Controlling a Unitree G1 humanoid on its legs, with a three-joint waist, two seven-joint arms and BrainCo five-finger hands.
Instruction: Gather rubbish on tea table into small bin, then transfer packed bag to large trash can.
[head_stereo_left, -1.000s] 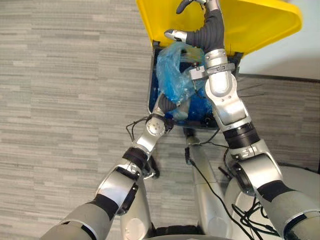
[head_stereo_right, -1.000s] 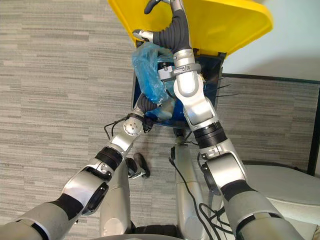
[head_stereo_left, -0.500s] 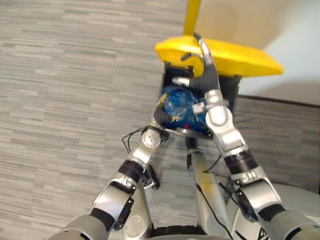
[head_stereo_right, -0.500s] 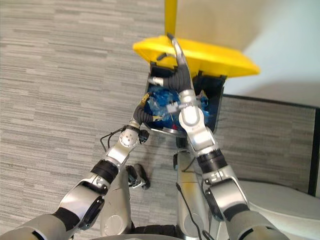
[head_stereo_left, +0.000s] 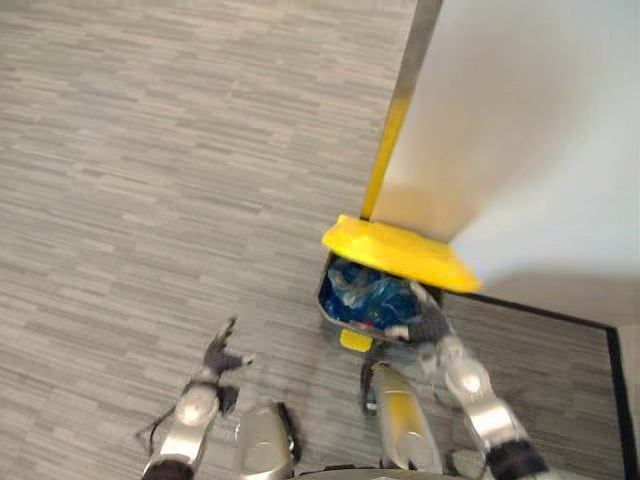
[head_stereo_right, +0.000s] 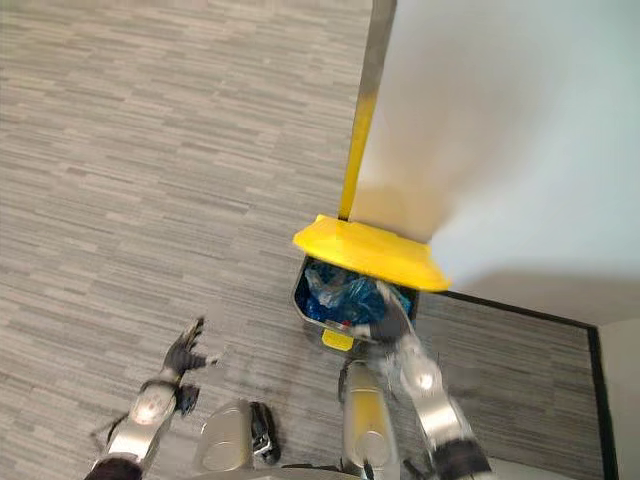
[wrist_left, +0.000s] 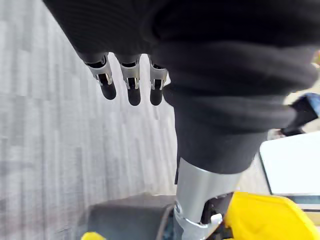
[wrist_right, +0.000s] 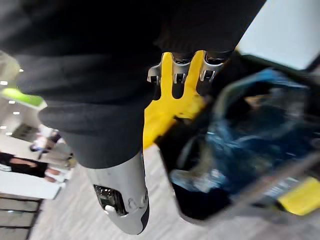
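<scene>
The large dark trash can (head_stereo_left: 328, 300) stands against the wall, its yellow lid (head_stereo_left: 395, 255) hanging partly lowered over it. The blue rubbish bag (head_stereo_left: 368, 296) lies inside the can, seen close in the right wrist view as blue bag (wrist_right: 260, 145). My right hand (head_stereo_left: 425, 322) is at the can's front right rim, just below the lid, fingers (wrist_right: 180, 75) straight and holding nothing. My left hand (head_stereo_left: 220, 352) is out over the floor to the left of the can, fingers (wrist_left: 132, 87) spread and empty.
A yellow foot pedal (head_stereo_left: 355, 340) sticks out at the can's base. A white wall panel (head_stereo_left: 530, 130) with a yellow-and-grey edge strip (head_stereo_left: 390, 140) rises behind the can. Grey plank floor (head_stereo_left: 150, 180) spreads to the left; a dark border line (head_stereo_left: 560, 315) runs along the floor at right.
The camera has lifted, so the can looks smaller. My left hand let go of the bag and swung out over the floor. My right hand dropped from the lid, which has lowered.
</scene>
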